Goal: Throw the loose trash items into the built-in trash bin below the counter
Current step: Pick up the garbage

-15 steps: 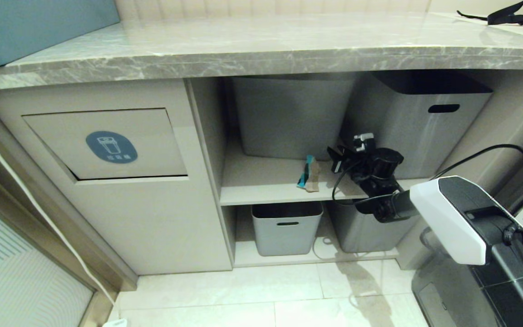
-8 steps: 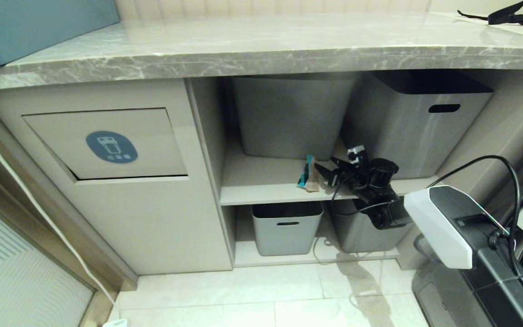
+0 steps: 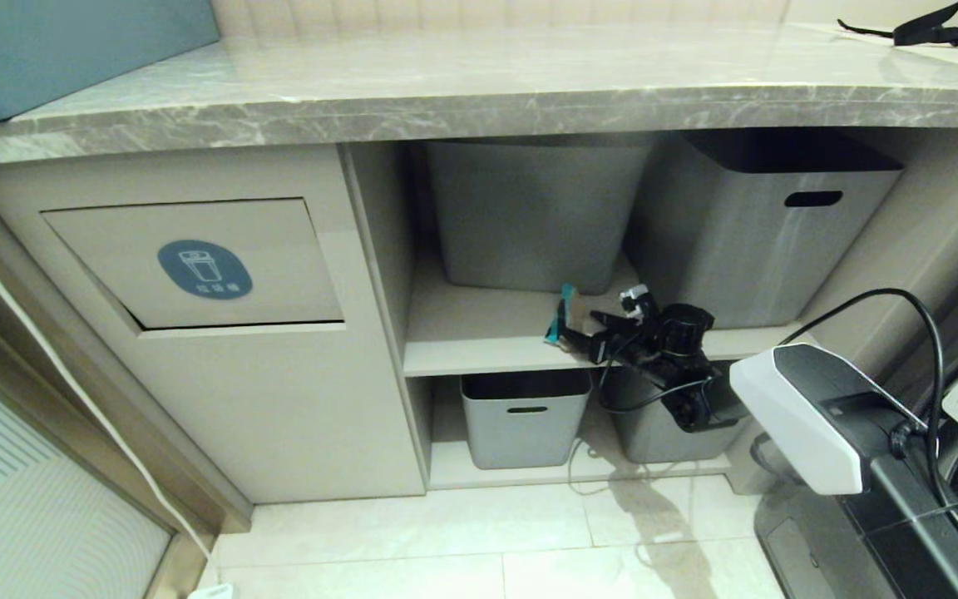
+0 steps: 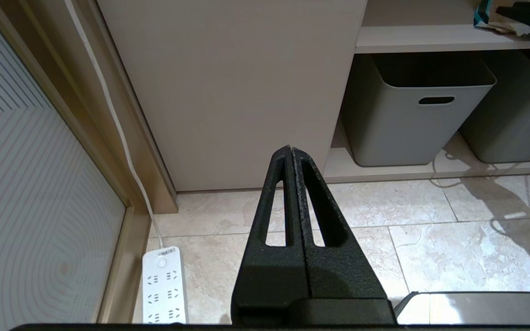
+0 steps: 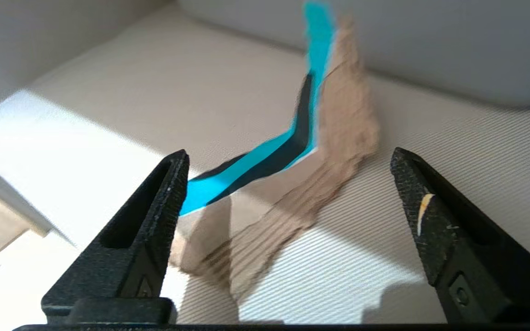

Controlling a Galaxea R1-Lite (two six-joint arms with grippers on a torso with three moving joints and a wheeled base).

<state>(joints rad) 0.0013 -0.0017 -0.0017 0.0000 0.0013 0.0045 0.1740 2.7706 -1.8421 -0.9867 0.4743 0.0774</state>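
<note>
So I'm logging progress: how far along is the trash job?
Nothing visibly binned yet. The right gripper stands open around a cardboard scrap lying on the shelf, not gripped. Left: grasp it, carry it to the closed bin flap.

A home kitchen or utility nook is showing — marble-look counter (image 3: 479, 91), built-in trash bin (image 3: 196, 266), grey tubs (image 3: 525, 416) sitting on shelves.

The built-in trash bin (image 3: 196, 266) sits under the counter (image 3: 479, 100), left of an open shelf (image 3: 479, 345). On the shelf a cardboard scrap (image 3: 566, 320) lies before two tubs (image 3: 533, 216), between the right gripper's (image 3: 583, 333) spread fingers (image 5: 154, 216); two more tubs (image 3: 525, 416) stand below
</note>
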